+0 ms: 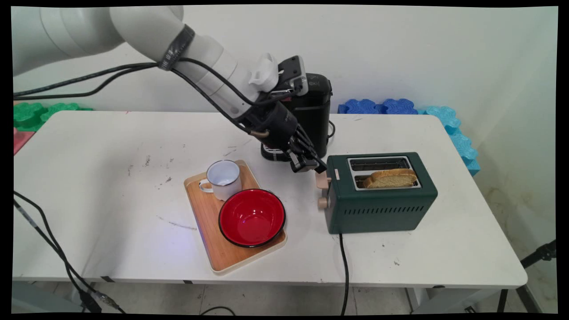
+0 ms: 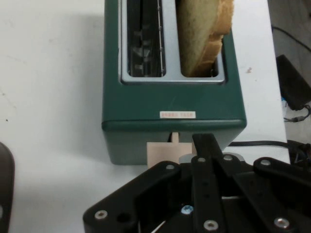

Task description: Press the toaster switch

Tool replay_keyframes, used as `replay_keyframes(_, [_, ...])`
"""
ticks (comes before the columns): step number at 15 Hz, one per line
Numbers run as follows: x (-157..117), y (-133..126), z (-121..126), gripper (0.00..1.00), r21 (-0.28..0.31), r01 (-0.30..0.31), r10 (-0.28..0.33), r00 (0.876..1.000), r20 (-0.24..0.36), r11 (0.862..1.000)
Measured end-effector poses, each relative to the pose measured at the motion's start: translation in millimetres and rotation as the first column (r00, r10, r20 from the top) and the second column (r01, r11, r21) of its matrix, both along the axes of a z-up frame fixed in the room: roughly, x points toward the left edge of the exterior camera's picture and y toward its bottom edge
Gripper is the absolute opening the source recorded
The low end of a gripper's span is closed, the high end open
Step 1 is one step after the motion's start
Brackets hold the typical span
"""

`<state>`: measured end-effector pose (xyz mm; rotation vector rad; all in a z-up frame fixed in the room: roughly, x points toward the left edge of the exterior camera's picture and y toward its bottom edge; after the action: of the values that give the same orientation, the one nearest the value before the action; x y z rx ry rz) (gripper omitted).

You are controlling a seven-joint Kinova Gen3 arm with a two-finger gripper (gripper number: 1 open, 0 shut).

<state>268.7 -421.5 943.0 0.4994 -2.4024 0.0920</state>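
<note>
A dark green two-slot toaster (image 1: 382, 209) stands right of centre, with a slice of toast (image 1: 393, 178) sticking up from its near slot; the far slot is empty. My black gripper (image 1: 316, 167) is shut, holds nothing, and its tips rest right above the beige lever (image 1: 323, 180) on the toaster's left end. In the hand view the toaster (image 2: 170, 97) fills the top with the toast (image 2: 201, 34) in the right slot. The closed gripper (image 2: 205, 143) points at the lever (image 2: 163, 153); whether it touches is unclear.
A wooden tray (image 1: 206, 218) left of the toaster carries a white enamel mug (image 1: 223, 178) and a red bowl (image 1: 251, 217). A black coffee maker (image 1: 313, 111) stands behind my hand. The toaster's cord (image 1: 344, 266) runs off the front edge. Blue foam mats (image 1: 382, 106) lie at the back right.
</note>
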Motion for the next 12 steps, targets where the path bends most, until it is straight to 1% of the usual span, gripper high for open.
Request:
replay_keyframes(4, [-3, -6, -10, 0.00, -0.005, 0.006, -0.006, 1.000, 0.015, 1.000])
replay_keyframes(12, [-7, -10, -23, 0.00, -0.006, 0.012, -0.012, 1.000, 0.026, 1.000])
